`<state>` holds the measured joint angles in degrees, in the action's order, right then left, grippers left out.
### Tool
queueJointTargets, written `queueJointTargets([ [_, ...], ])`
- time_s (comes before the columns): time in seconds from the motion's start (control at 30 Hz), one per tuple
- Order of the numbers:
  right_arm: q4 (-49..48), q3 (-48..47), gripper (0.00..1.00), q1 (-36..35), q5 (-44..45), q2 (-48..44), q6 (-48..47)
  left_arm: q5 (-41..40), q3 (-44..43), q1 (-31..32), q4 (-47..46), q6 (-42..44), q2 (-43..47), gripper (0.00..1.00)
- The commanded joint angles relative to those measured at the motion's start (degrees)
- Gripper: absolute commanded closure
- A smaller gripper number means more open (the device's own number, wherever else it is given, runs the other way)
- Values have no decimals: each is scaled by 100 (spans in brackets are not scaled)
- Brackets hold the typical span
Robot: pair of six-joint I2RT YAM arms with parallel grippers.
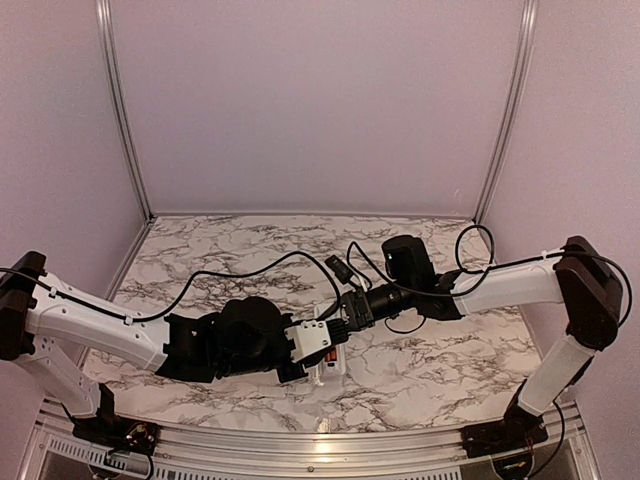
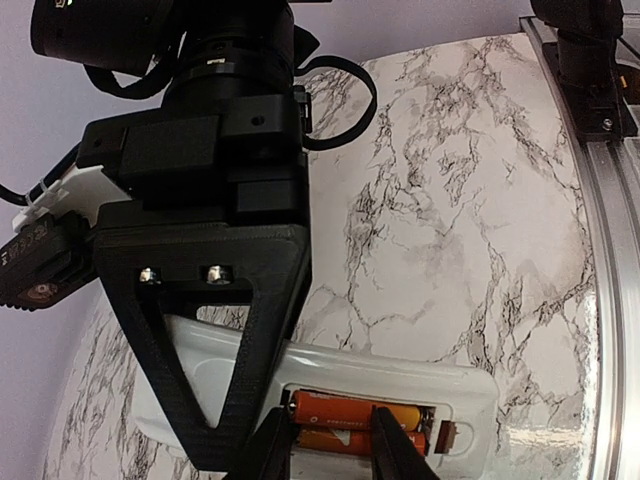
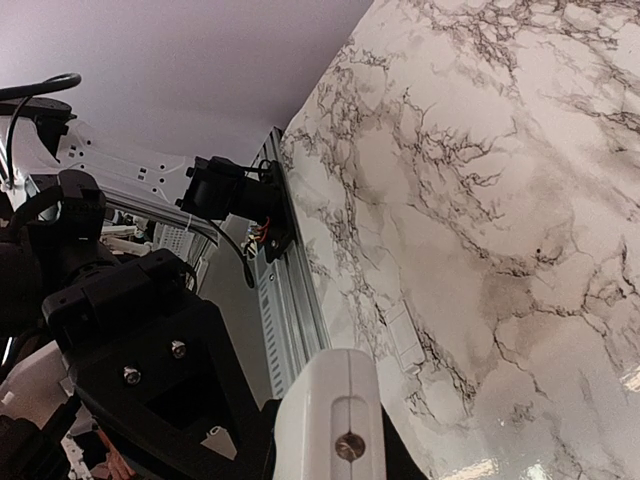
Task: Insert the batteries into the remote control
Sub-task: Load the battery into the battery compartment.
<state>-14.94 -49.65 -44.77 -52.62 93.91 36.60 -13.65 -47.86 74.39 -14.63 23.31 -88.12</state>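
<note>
Closest in the left wrist view, the left gripper (image 2: 335, 455) has its jaws a little apart, straddling the batteries (image 2: 345, 415). Whether they pinch the upper cell or only touch it, I cannot tell. Both orange cells lie side by side in the recess on the back of the remote control (image 2: 455, 390), directly under those jaws.

Just beside them, the right gripper (image 2: 215, 420) is clenched on the remote's other end, holding it above the desk (image 2: 450, 200).

I'd judge the loading nearly finished: the second cell looks to be seated or being pressed home. The next move calls for the left jaws to let go and lift straight clear without dragging a cell out, while the right keeps firm.

Only the left wrist view clearly shows the recess and cells. From overhead the two arms meet over the remote and hide it almost wholly. The right wrist view gives what I take for the remote's white end between its own jaws, with the left arm's black jaw beside it and no battery in sight.
</note>
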Motion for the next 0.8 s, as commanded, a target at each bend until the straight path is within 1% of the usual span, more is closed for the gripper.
queueJointTargets([
  [0.0,-116,-206,100,-67,-188,85,42,-261,-101,5,61,73,-24,70],
  [0.17,-119,-207,100,-74,-196,110,45,-416,-108,55,57,217,-18,69],
  [0.3,-122,-204,100,-75,-197,124,41,-534,-114,105,57,329,-39,65],
  [0.57,-130,-189,100,-75,-218,155,63,-763,-121,172,69,512,85,65],
  [0.77,-130,-196,100,-80,-229,169,64,-572,-110,171,170,584,119,66],
])
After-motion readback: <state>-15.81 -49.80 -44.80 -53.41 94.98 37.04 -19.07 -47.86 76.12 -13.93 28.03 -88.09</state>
